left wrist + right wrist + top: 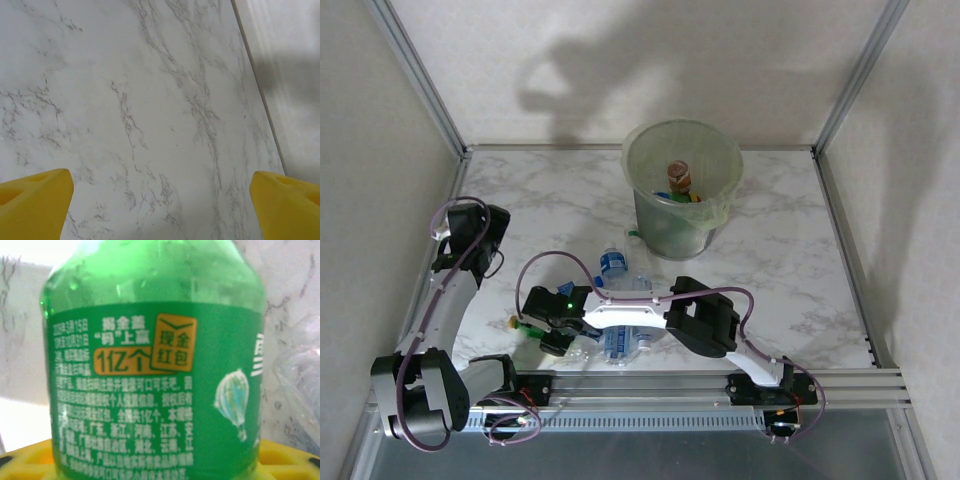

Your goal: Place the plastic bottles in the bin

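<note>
Now, the step in hand is picking up the green bottle (155,365). It lies on the tabletop (780,260) near the front edge, left of centre, with its orange cap pointing left. The right claw (546,322) sits around its labelled body. The wrist view shows the bottle between the yellow fingers, but I cannot tell whether the pads bite yet. The left claw (160,182) is released, its fingers wide apart over bare marble at the left side, well apart from the work.

To do this well, I judge the grip should land on the label band, where the body is straight. On the tapering shoulder the pads could slide off. The bottle looks thin and will likely dent, so close until it is held and no harder, or it may pop out sideways. Clear bottles (620,338) lie just beside the claw on its right, so lift straight up first to avoid dragging them along. Then carry the bottle high enough to pass the rim of the bin (660,225), which stands at the far middle with some bottles inside. Release over its centre, not near the edge. The left arm is best kept out of the right arm's path.
</note>
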### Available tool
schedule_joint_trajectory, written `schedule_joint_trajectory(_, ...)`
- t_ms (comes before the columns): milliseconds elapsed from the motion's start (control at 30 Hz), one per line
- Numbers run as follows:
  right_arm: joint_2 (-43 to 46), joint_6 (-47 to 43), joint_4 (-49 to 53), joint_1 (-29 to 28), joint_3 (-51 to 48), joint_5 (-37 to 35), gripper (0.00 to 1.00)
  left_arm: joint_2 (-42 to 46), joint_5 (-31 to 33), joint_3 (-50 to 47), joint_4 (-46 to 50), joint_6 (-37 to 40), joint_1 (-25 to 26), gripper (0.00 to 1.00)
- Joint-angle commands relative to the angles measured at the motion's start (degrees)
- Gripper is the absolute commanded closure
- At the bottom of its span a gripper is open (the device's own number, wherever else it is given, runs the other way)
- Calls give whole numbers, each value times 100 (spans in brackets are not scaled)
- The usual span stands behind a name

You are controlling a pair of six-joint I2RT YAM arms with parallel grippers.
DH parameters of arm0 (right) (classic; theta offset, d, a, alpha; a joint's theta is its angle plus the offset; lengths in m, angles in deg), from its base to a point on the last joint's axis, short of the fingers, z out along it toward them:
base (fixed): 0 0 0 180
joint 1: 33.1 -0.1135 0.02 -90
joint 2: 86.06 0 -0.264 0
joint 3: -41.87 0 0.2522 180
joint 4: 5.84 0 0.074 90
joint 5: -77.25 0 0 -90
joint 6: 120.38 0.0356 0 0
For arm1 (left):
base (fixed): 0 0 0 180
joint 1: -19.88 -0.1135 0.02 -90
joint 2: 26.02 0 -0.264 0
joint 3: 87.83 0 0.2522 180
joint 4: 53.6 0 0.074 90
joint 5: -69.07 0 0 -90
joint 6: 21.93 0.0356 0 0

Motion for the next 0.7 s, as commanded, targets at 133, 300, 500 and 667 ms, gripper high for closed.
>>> schedule_joint_trajectory(133,709,51,-95,40,-50,-296,53,197,-9,171,17,173,-49,10)
schedule_joint_trajectory(300,1220,159,-90,63,-190,-735,54,284,142,721,324,587,318,11)
schedule_joint_trajectory(500,2175,615,-444,247,-780,-1149,55,486,62,1247,516,801,756,11)
schedule_joint_trajectory(667,3098,1048,-579,416,-1267,-1730,55,606,-537,1329,327,783,873,12)
